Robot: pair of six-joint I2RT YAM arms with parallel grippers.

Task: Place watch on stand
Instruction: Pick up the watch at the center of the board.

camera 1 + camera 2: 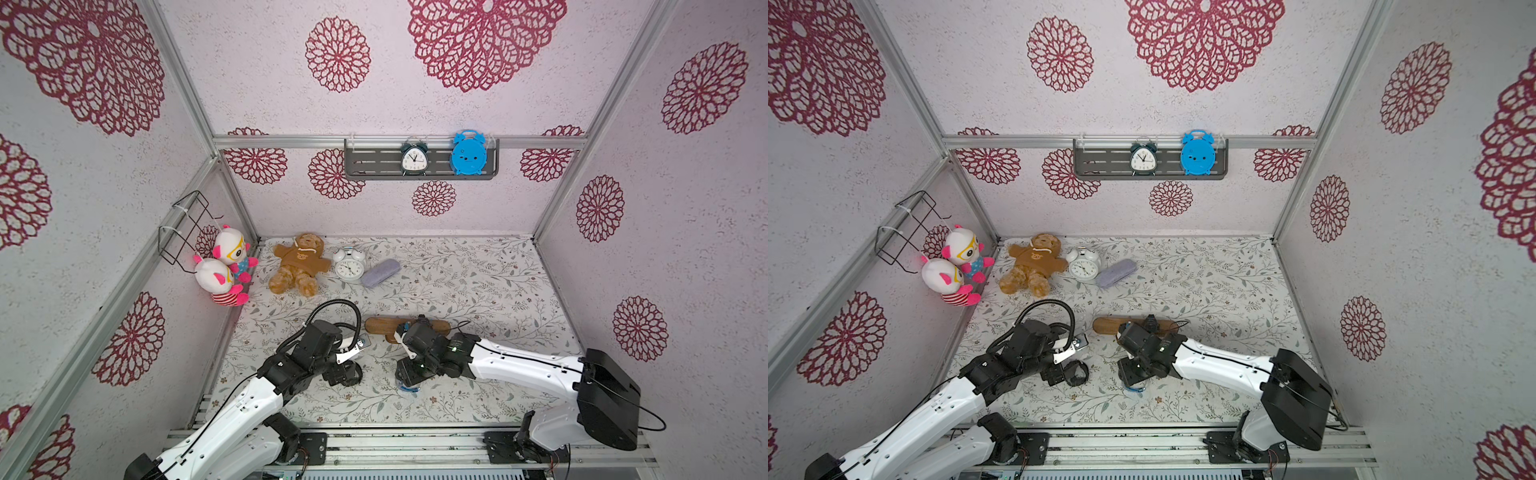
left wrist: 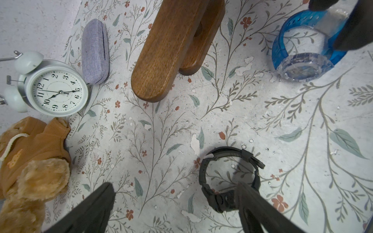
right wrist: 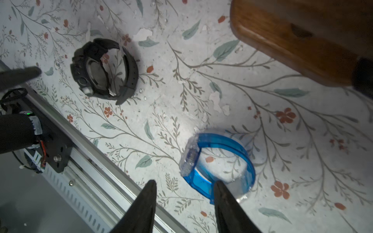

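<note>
The brown wooden stand (image 1: 382, 326) (image 2: 165, 50) (image 3: 292, 40) is at mid table, with something small and dark on its bar (image 1: 1150, 322). A black watch (image 2: 230, 175) (image 3: 105, 68) lies buckled on the table. My left gripper (image 2: 173, 201) hangs open just above it, one finger over its band and nothing between the jaws. A translucent blue watch (image 3: 218, 161) (image 2: 302, 50) (image 1: 409, 388) lies near the front edge. My right gripper (image 3: 184, 189) is open over it, one finger at the strap and the other well clear.
A teddy bear (image 1: 299, 266), a white alarm clock (image 1: 349, 266) and a grey-purple case (image 1: 380, 273) lie at the back left. Two plush toys (image 1: 226, 266) sit by a wire basket (image 1: 187, 226). A grey wall shelf (image 1: 370, 162) holds two clocks. A metal rail (image 3: 90, 151) borders the front.
</note>
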